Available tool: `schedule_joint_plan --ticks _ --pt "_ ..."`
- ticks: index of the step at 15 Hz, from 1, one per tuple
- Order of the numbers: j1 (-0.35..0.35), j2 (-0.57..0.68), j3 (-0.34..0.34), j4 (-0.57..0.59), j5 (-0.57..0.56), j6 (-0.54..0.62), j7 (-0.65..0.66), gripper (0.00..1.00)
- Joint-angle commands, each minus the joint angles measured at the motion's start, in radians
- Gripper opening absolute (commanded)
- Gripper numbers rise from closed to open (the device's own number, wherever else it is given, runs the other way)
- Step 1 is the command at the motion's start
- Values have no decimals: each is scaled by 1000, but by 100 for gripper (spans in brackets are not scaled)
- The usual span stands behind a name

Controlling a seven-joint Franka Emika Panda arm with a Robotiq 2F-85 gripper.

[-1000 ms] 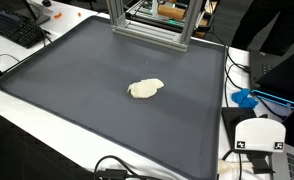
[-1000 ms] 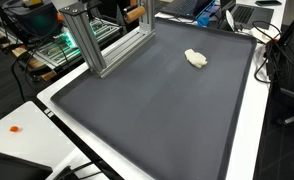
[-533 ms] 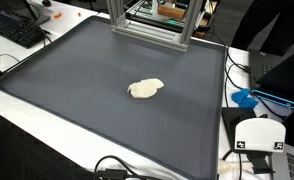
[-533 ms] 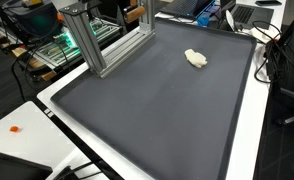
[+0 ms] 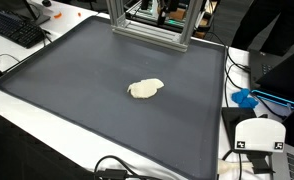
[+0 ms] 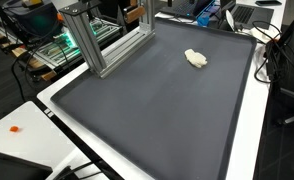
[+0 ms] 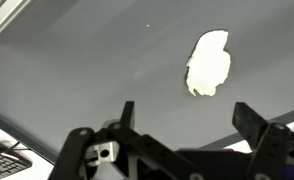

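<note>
A small cream-coloured lump (image 5: 145, 89) lies on the dark grey mat (image 5: 77, 90) and shows in both exterior views (image 6: 196, 58). In the wrist view the lump (image 7: 209, 63) lies on the mat ahead of my gripper (image 7: 187, 112). The two black fingers stand wide apart with nothing between them, well above the mat. The gripper and the arm show small and dark near the top of an exterior view.
An aluminium frame (image 5: 147, 28) stands at the mat's far edge, also in an exterior view (image 6: 102, 35). A keyboard (image 5: 15, 28) lies on the white table beside the mat. Blue items (image 5: 249, 98) and a white device (image 5: 259, 135) sit by another edge, with cables (image 5: 127, 170) near the front.
</note>
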Motion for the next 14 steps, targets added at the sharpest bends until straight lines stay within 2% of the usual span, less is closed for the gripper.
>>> schedule_joint_plan --ticks 1,12,14 --pt "21 48 -7 31 -59 -26 119 100" --pt "52 89 -20 21 -29 91 134 100" --pt "53 87 -22 32 -26 65 117 100"
